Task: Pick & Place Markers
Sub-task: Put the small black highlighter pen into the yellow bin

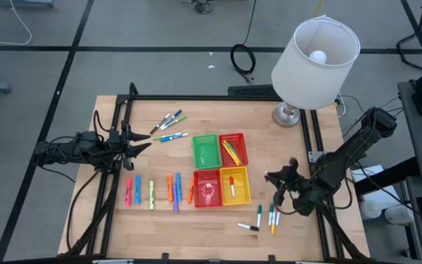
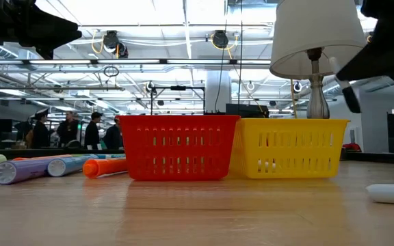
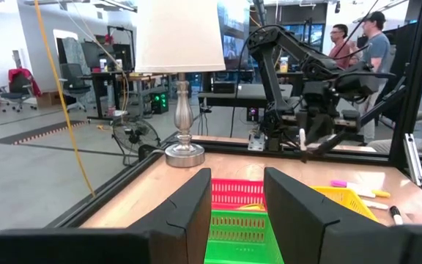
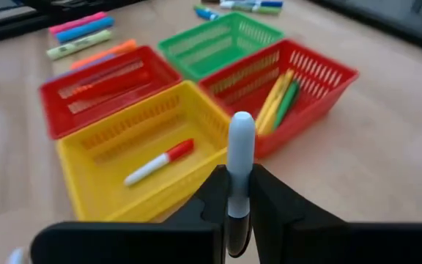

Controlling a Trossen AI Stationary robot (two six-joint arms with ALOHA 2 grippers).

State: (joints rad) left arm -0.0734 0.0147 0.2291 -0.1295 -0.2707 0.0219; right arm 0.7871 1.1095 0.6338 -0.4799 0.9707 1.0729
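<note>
My right gripper (image 1: pixel 278 183) hangs above the table just right of the yellow basket (image 1: pixel 234 186), shut on a white marker with a dark end (image 4: pixel 240 143). That basket holds a white-and-red marker (image 4: pixel 160 163). The far red basket (image 4: pixel 299 73) holds yellow and green markers (image 4: pixel 278 103). Beside them stand a green basket (image 1: pixel 205 150) and a second red basket (image 1: pixel 207 188). Several coloured markers (image 1: pixel 152 192) lie flat on the table's left part, more (image 1: pixel 168 126) lie at the far side, and a few lie near my right gripper. My left gripper (image 1: pixel 141 143) waits open at the left edge. My right gripper pinches the marker's barrel (image 4: pixel 234 199) between its two fingers. The marker stands across the fingers, its white rounded end (image 4: pixel 241 126) sticking up above the fingertips and its dark end hanging below them. It is lifted clear of the table and slants down in the low view.
A lamp with a white shade (image 1: pixel 310 59) stands at the table's far right corner. A dark metal frame (image 1: pixel 123 110) runs along the table's edges. Bare wood lies between the baskets and the near edge. People (image 2: pixel 67 130) stand in the room beyond the table.
</note>
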